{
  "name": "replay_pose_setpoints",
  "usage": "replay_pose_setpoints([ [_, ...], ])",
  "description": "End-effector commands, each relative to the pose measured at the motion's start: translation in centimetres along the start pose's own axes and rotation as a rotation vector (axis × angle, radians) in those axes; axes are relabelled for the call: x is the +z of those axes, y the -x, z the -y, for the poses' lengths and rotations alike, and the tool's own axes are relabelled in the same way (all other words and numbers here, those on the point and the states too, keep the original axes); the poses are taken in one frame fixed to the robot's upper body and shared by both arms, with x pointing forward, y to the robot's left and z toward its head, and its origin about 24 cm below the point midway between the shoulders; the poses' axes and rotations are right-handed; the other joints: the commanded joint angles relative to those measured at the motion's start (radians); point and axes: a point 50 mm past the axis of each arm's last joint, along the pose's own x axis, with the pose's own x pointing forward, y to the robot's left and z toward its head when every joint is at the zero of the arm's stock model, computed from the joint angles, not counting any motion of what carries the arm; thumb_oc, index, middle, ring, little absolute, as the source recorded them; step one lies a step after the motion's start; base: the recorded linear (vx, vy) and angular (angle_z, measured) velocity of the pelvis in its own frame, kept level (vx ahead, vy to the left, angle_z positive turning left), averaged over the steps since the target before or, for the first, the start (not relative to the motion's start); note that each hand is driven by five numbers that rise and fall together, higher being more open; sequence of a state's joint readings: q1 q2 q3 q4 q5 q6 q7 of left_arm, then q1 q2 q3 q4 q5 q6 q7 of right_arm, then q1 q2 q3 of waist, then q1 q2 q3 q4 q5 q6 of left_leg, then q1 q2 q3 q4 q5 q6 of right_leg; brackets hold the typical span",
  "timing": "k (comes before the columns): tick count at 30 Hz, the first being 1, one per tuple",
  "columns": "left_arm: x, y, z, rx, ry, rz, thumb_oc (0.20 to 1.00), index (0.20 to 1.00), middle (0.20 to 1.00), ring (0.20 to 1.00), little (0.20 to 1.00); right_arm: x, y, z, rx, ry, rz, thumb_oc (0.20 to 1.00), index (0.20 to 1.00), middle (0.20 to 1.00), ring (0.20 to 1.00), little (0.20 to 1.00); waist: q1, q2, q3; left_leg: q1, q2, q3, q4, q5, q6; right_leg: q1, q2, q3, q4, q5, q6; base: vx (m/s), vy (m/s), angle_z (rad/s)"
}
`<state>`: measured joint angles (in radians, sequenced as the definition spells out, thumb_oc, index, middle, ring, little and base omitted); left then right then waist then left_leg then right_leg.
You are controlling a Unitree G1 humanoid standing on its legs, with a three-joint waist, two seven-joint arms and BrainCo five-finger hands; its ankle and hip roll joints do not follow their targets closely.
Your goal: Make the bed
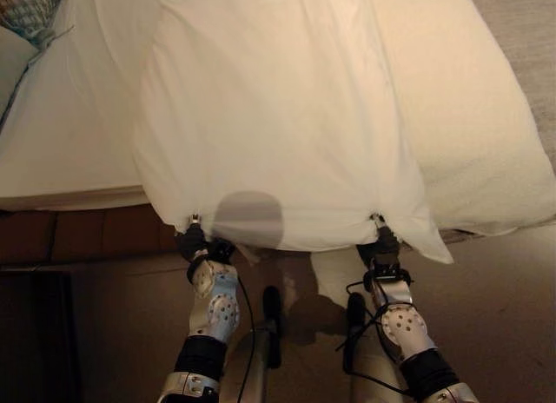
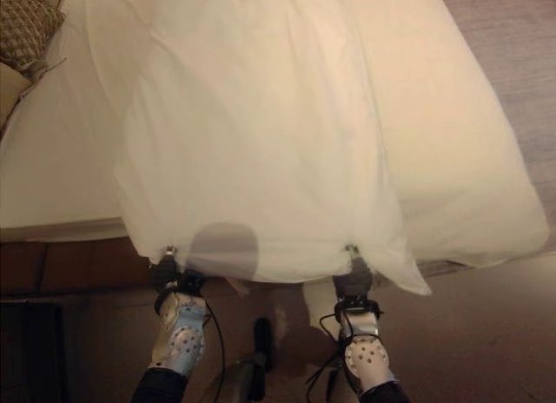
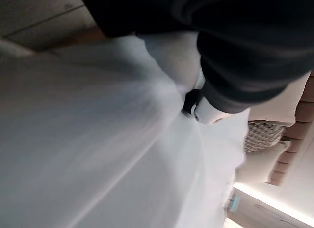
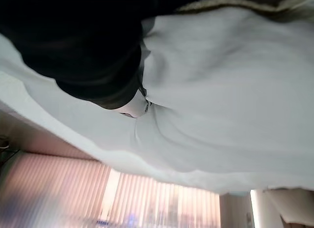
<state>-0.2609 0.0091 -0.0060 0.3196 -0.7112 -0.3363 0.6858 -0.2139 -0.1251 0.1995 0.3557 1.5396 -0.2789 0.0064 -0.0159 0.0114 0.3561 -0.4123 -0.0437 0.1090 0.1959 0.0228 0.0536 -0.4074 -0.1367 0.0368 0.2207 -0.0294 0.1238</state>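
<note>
A white sheet [image 1: 278, 116] hangs spread over the middle of the bed [image 1: 61, 151], and both hands hold its near edge up off the mattress. My left hand [image 1: 195, 243] pinches the edge at the left corner, with a fingertip [image 3: 206, 113] curled into the cloth. Pinching the right corner is my right hand [image 1: 383, 243], where a fingertip [image 4: 133, 108] presses into the fabric. Between the two hands the sheet sags slightly. A loose flap [image 1: 432, 244] droops past the right hand. Most of each hand's fingers are hidden behind the cloth.
A patterned cushion [image 2: 26, 25] lies at the bed's far left by the head. The brown bed frame [image 1: 87, 234] runs along the near left side. Carpeted floor [image 1: 521, 29] lies to the right of the bed.
</note>
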Motion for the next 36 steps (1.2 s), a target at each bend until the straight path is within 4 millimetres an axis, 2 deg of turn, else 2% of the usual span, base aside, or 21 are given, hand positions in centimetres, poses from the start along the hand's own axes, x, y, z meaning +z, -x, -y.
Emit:
replay_pose_setpoints([
  [1, 6.0, -2.5, -6.4, 0.295, 0.035, 0.257, 0.200, 0.200, 0.200, 0.200, 0.200, 4.4, 0.1, 0.4, 0.051, 0.096, 0.145, 0.200, 0.200, 0.200, 0.200, 0.200, 0.002, -0.005, -0.027, 0.027, -0.008, -0.051, -0.064, -0.023, -0.060, -0.036, 0.053, 0.011, -0.066, 0.075, -0.011, -0.04, 0.066, 0.05],
  [2, 5.8, -2.7, -6.8, 0.327, 0.052, 0.250, 0.200, 0.200, 0.200, 0.200, 0.200, 4.3, 0.0, 0.6, 0.046, 0.097, 0.137, 0.200, 0.200, 0.200, 0.200, 0.200, 0.005, -0.001, -0.028, 0.022, -0.009, -0.048, -0.065, -0.022, -0.057, -0.042, 0.049, 0.013, -0.066, 0.081, -0.006, 0.00, 0.000, 0.00],
  [4, 5.9, -3.1, -8.7, 0.430, 0.060, 0.251, 0.200, 0.200, 0.200, 0.200, 0.200, 4.4, 0.0, 2.6, -0.030, 0.155, 0.114, 0.200, 0.200, 0.200, 0.200, 0.200, 0.014, 0.008, -0.034, 0.009, -0.004, -0.033, -0.073, -0.015, -0.059, -0.047, 0.033, 0.001, -0.082, 0.098, 0.010, -0.04, -0.007, -0.08],
  [5, 5.9, -3.1, -8.7, 0.430, 0.061, 0.251, 0.200, 0.200, 0.200, 0.200, 0.200, 4.4, 0.0, 2.6, -0.030, 0.154, 0.114, 0.200, 0.200, 0.200, 0.200, 0.200, 0.014, 0.008, -0.034, 0.008, -0.004, -0.033, -0.073, -0.014, -0.059, -0.047, 0.033, 0.001, -0.083, 0.098, 0.010, -0.03, -0.073, -0.08],
  [6, 6.0, -3.5, -9.7, 0.479, 0.040, 0.248, 0.200, 0.200, 0.200, 0.200, 0.200, 4.8, 0.4, 4.3, -0.105, 0.221, 0.107, 0.200, 0.200, 0.200, 0.200, 0.200, 0.017, 0.010, -0.038, 0.007, -0.002, -0.037, -0.077, -0.007, -0.063, -0.040, 0.033, -0.006, -0.093, 0.098, 0.007, -0.01, -0.056, -0.07],
  [7, 6.0, -3.5, -9.7, 0.478, 0.040, 0.249, 0.200, 0.200, 0.200, 0.200, 0.200, 4.8, 0.3, 4.3, -0.104, 0.221, 0.106, 0.200, 0.200, 0.200, 0.200, 0.200, 0.015, 0.009, -0.038, 0.007, -0.002, -0.038, -0.077, -0.006, -0.064, -0.039, 0.033, -0.008, -0.095, 0.098, 0.007, -0.01, -0.089, -0.04],
  [10, 6.0, -4.1, -11.5, 0.554, -0.002, 0.244, 0.200, 0.200, 0.200, 0.200, 0.200, 5.3, 0.8, 6.4, -0.197, 0.291, 0.081, 0.200, 0.200, 0.200, 0.200, 0.200, 0.015, 0.012, -0.042, 0.002, 0.003, -0.051, -0.082, 0.003, -0.070, -0.030, 0.035, -0.025, -0.102, 0.093, 0.001, -0.01, -0.090, 0.13],
  [11, 5.6, -4.4, -13.1, 0.628, -0.048, 0.218, 0.200, 0.200, 0.200, 0.200, 0.200, 5.4, 1.2, 7.7, -0.264, 0.323, 0.070, 0.200, 0.200, 0.200, 0.200, 0.200, 0.016, 0.012, -0.042, 0.000, 0.007, -0.058, -0.088, 0.013, -0.077, -0.028, 0.039, -0.034, -0.101, 0.088, -0.004, -0.01, -0.094, 0.13],
  [12, 5.7, -4.5, -13.1, 0.627, -0.046, 0.219, 0.200, 0.200, 0.200, 0.200, 0.200, 5.4, 1.2, 7.6, -0.263, 0.323, 0.070, 0.200, 0.200, 0.200, 0.200, 0.200, 0.015, 0.012, -0.041, 0.000, 0.006, -0.060, -0.089, 0.014, -0.077, -0.028, 0.039, -0.035, -0.101, 0.088, -0.004, -0.01, -0.089, 0.20],
  [14, 4.9, -4.5, -14.7, 0.703, -0.078, 0.176, 0.200, 0.200, 0.200, 0.200, 0.200, 5.5, 1.8, 9.2, -0.340, 0.391, 0.040, 0.200, 0.200, 0.200, 0.200, 0.200, 0.017, 0.013, -0.041, 0.002, 0.011, -0.065, -0.102, 0.023, -0.082, -0.024, 0.040, -0.050, -0.101, 0.082, -0.007, 0.01, -0.059, 0.18],
  [17, 3.1, -4.0, -17.9, 0.863, -0.137, 0.051, 0.200, 0.200, 0.200, 0.200, 0.200, 5.1, 2.7, 11.1, -0.439, 0.523, -0.049, 0.200, 0.200, 0.200, 0.200, 0.200, 0.015, 0.012, -0.037, 0.008, 0.021, -0.067, -0.108, 0.023, -0.093, -0.014, 0.036, -0.075, -0.097, 0.067, -0.007, 0.01, -0.071, 0.12],
  [18, 3.2, -4.2, -17.9, 0.861, -0.133, 0.053, 0.200, 0.200, 0.200, 0.200, 0.200, 5.0, 2.6, 11.1, -0.436, 0.522, -0.049, 0.200, 0.200, 0.200, 0.200, 0.200, 0.013, 0.011, -0.036, 0.003, 0.021, -0.068, -0.108, 0.029, -0.093, -0.017, 0.036, -0.077, -0.099, 0.072, -0.008, 0.02, -0.045, 0.13],
  [19, 2.2, -3.5, -19.3, 0.922, -0.175, -0.017, 0.200, 0.200, 0.200, 0.200, 0.200, 4.8, 3.2, 12.0, -0.488, 0.583, -0.091, 0.200, 0.200, 0.200, 0.200, 0.200, 0.013, 0.007, -0.035, 0.001, 0.027, -0.066, -0.105, 0.028, -0.095, -0.018, 0.033, -0.090, -0.093, 0.068, -0.007, 0.01, -0.021, 0.09],
  [25, 0.6, -2.0, -21.7, 1.047, -0.201, -0.142, 0.200, 0.200, 0.200, 0.200, 0.200, 4.6, 5.1, 14.7, -0.655, 0.737, -0.214, 0.200, 0.200, 0.200, 0.200, 0.200, 0.005, -0.003, -0.025, 0.002, 0.032, -0.065, -0.098, 0.022, -0.096, -0.015, 0.024, -0.110, -0.083, 0.066, -0.003, 0.04, -0.002, 0.04],
  [29, 0.2, -1.2, -22.9, 1.095, -0.229, -0.185, 0.200, 0.200, 0.200, 0.200, 0.200, 4.4, 6.1, 15.7, -0.707, 0.837, -0.293, 0.200, 0.200, 0.200, 0.200, 0.200, 0.003, -0.016, -0.019, 0.000, 0.033, -0.063, -0.090, 0.015, -0.093, -0.011, 0.020, -0.115, -0.083, 0.068, 0.000, 0.04, 0.012, 0.09],
  [30, 0.4, -1.0, -23.3, 1.101, -0.249, -0.188, 0.200, 0.200, 0.200, 0.200, 0.200, 4.2, 6.6, 16.0, -0.707, 0.878, -0.345, 0.341, 0.341, 0.341, 0.341, 0.341, 0.003, -0.018, -0.019, 0.002, 0.034, -0.063, -0.091, 0.014, -0.092, -0.008, 0.018, -0.115, -0.086, 0.069, 0.002, 0.04, 0.014, 0.00],
  [31, 0.3, -1.0, -23.3, 1.096, -0.254, -0.190, 0.460, 0.460, 0.460, 0.460, 0.460, 4.2, 6.9, 16.3, -0.718, 0.893, -0.371, 0.796, 0.796, 0.796, 0.796, 0.796, 0.003, -0.021, -0.018, 0.002, 0.034, -0.062, -0.090, 0.013, -0.093, -0.005, 0.017, -0.115, -0.088, 0.070, 0.003, 0.05, 0.016, -0.02],
  [32, 0.0, -0.7, -23.5, 1.096, -0.264, -0.202, 0.805, 0.805, 0.805, 0.805, 0.805, 4.2, 7.1, 16.5, -0.722, 0.916, -0.390, 1.000, 1.000, 1.000, 1.000, 1.000, 0.003, -0.022, -0.018, 0.003, 0.033, -0.062, -0.090, 0.012, -0.092, -0.003, 0.017, -0.116, -0.090, 0.071, 0.004, 0.03, 0.009, 0.01],
  [33, 0.0, -0.7, -23.5, 1.097, -0.265, -0.202, 1.000, 1.000, 1.000, 1.000, 1.000, 4.2, 7.1, 16.5, -0.723, 0.917, -0.391, 1.000, 1.000, 1.000, 1.000, 1.000, 0.003, -0.022, -0.019, 0.004, 0.033, -0.062, -0.090, 0.012, -0.092, -0.002, 0.017, -0.116, -0.091, 0.071, 0.004, 0.04, 0.018, 0.05],
  [36, -0.3, -0.1, -24.1, 1.102, -0.275, -0.223, 1.000, 1.000, 1.000, 1.000, 1.000, 3.9, 7.8, 17.0, -0.734, 0.958, -0.450, 1.000, 1.000, 1.000, 1.000, 1.000, 0.005, -0.026, -0.018, 0.013, 0.032, -0.065, -0.094, 0.011, -0.089, 0.008, 0.016, -0.115, -0.093, 0.072, 0.006, 0.04, 0.012, 0.10],
])
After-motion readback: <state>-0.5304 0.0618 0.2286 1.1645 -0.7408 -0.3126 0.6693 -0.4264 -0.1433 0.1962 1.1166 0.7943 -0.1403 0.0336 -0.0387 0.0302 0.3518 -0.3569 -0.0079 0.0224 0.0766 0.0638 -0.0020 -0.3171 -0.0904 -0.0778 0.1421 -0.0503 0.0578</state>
